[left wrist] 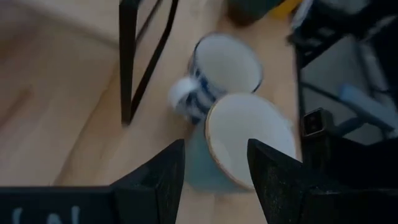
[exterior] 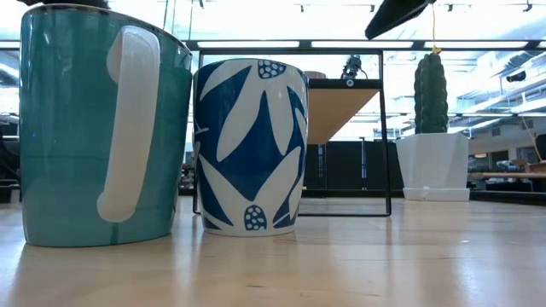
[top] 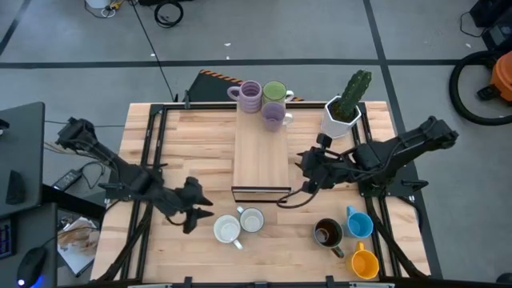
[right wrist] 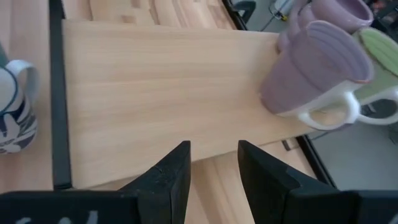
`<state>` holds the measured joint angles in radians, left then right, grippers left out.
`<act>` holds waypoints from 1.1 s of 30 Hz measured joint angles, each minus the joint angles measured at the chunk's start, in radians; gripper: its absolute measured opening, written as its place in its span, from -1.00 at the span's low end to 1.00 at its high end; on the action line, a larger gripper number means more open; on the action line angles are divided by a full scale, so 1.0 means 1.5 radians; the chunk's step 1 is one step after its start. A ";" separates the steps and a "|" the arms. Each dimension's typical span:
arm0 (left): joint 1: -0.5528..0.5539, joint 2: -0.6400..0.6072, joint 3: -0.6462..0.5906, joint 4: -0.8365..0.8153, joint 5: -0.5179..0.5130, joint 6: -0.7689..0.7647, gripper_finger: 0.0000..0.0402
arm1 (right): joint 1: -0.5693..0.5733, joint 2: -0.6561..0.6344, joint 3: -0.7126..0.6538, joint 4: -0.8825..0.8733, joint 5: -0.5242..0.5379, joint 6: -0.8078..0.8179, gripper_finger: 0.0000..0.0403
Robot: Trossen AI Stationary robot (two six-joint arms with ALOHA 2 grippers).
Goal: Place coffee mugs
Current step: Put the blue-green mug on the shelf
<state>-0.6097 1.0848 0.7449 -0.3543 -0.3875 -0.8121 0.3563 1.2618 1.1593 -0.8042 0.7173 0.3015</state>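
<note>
Two lilac mugs and a light green mug stand on the far end of a wooden shelf. A teal mug and a blue-and-white patterned mug, both white inside, stand upright on the table near the shelf's near end. A dark brown mug, a blue mug and an orange mug stand at the near right. My left gripper is open, just left of the teal mug. My right gripper is open and empty over the shelf's right side.
A white angular pot with a green cactus stands at the far right of the shelf. The shelf has a black metal frame. Black rails run along both table sides. Bare wood lies left of the shelf.
</note>
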 joint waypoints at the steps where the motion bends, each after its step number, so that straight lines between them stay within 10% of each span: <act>1: -0.003 0.020 0.017 -0.020 -0.001 -0.022 -0.10 | 0.002 -0.002 -0.011 0.016 0.000 -0.007 -0.31; 15: 0.037 0.281 0.295 -0.272 0.054 -0.120 -0.10 | 0.008 -0.004 -0.038 0.072 -0.003 -0.069 -0.31; 33: 0.079 0.334 0.296 -0.314 0.146 -0.100 -0.16 | 0.043 -0.003 -0.038 0.088 -0.020 -0.079 -0.31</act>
<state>-0.4916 1.5856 1.1882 -0.8258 -0.1685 -0.9616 0.4207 1.2568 1.1030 -0.6729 0.6868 0.1830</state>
